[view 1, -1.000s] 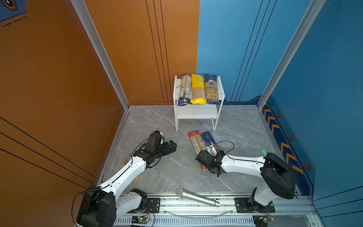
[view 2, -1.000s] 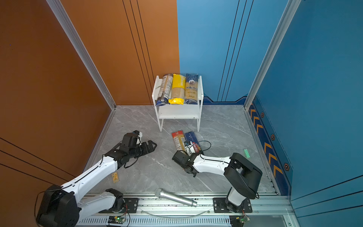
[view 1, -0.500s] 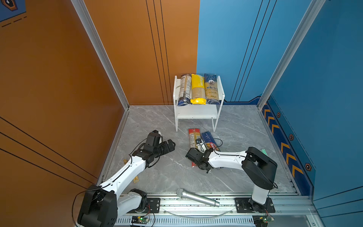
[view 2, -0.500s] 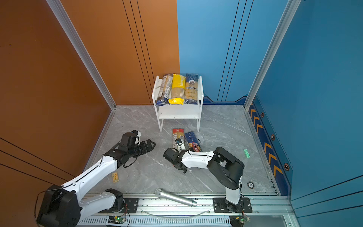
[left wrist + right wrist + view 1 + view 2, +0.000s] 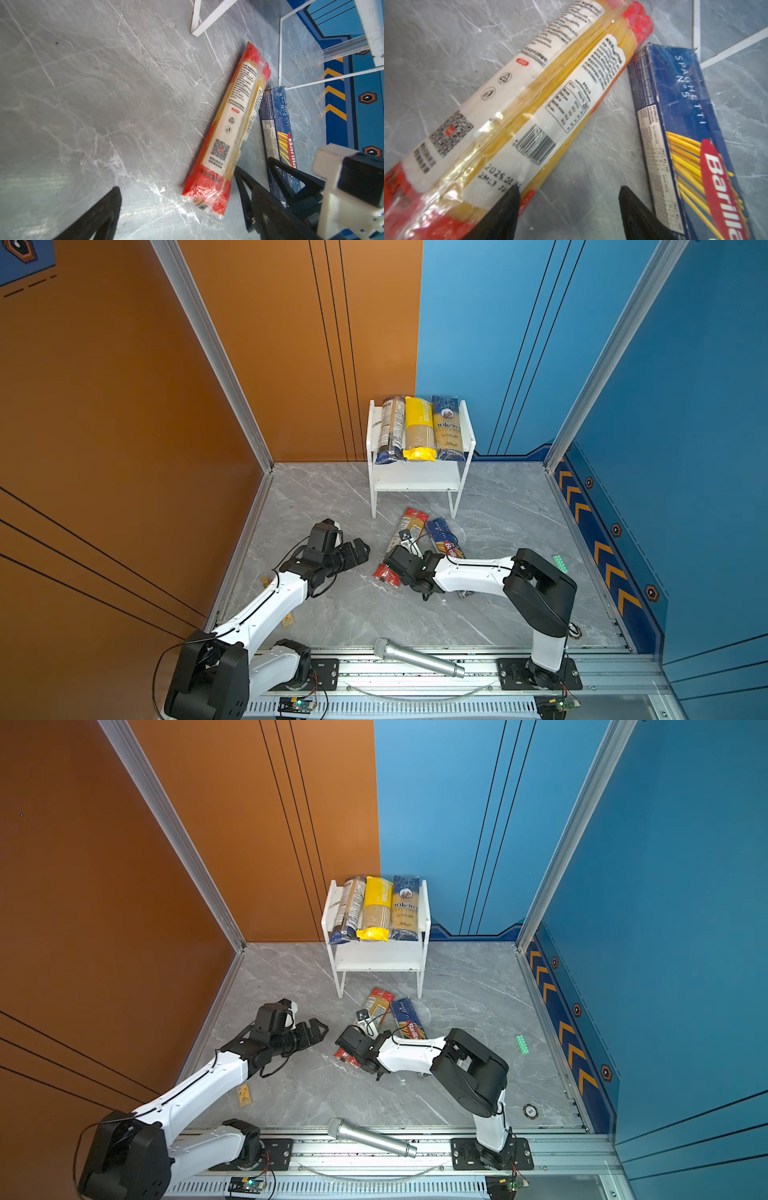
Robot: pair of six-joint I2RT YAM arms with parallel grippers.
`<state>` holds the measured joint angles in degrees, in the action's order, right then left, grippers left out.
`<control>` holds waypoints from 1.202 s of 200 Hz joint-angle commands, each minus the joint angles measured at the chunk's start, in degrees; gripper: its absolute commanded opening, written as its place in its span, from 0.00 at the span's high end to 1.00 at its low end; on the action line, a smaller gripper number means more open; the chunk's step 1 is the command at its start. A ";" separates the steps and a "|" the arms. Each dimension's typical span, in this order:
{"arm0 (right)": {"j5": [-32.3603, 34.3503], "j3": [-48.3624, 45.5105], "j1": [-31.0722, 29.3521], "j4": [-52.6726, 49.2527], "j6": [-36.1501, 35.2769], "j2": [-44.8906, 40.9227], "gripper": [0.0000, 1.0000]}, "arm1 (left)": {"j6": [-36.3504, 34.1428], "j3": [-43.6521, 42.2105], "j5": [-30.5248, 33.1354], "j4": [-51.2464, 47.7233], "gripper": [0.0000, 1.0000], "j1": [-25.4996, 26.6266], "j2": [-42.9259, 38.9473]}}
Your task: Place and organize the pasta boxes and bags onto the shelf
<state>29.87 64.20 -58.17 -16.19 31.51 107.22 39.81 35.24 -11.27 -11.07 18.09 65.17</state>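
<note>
Now targeting the red-ended clear spaghetti bag (image 5: 529, 99)
Right gripper (image 5: 569, 195), jaws parted, is seemingly touching it, needing centring; left gripper (image 5: 362, 549) is hanging wide-spread.

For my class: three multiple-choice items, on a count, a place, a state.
1. Packs on the top board of the shelf? A two; B five; C three.
2. The Barilla box lies: A on the floor beside the red-ended pack; B on the lower board; C in a gripper.
3. The fingers of the left gripper are: A shut on a pack; B apart, empty; C unseen.
C: three lie side by side there. A: it rests on the floor by that pack. B: they stand apart, nothing between.
</note>
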 commanded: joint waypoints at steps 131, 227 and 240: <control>-4.86 -18.89 13.33 -6.90 -3.52 -37.87 0.24 | -20.28 5.18 2.01 7.61 0.02 14.33 10.65; -9.90 -24.01 20.72 -7.66 -2.94 -47.21 0.24 | -24.74 6.04 7.30 9.12 0.02 16.89 17.98; -10.37 -24.46 21.32 -7.55 -2.79 -47.70 0.24 | -24.70 5.98 7.79 9.59 0.02 17.24 18.77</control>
<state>21.17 40.97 -38.09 -22.06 28.51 61.14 16.64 39.72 -6.11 -2.79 34.59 82.56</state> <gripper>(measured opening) 0.759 0.979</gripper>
